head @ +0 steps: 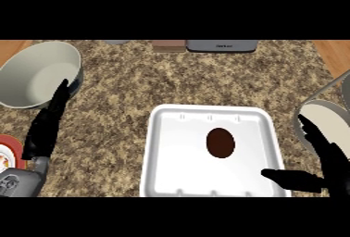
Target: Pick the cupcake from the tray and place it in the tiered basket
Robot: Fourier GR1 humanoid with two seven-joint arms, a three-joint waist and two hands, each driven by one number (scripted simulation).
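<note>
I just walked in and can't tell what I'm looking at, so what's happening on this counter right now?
A robot is working at a speckled counter. A brown cupcake sits untouched in a white tray. The right robot hand is open at the tray's lower right corner, not yet on the cupcake. The left robot hand rests open near the left edge, beside a pale bowl. The tiered basket stands at the right edge.

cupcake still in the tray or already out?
In. The dark brown cupcake sits on the white rectangular tray, right of centre, untouched; the right hand is open beside the tray's right edge.
</note>
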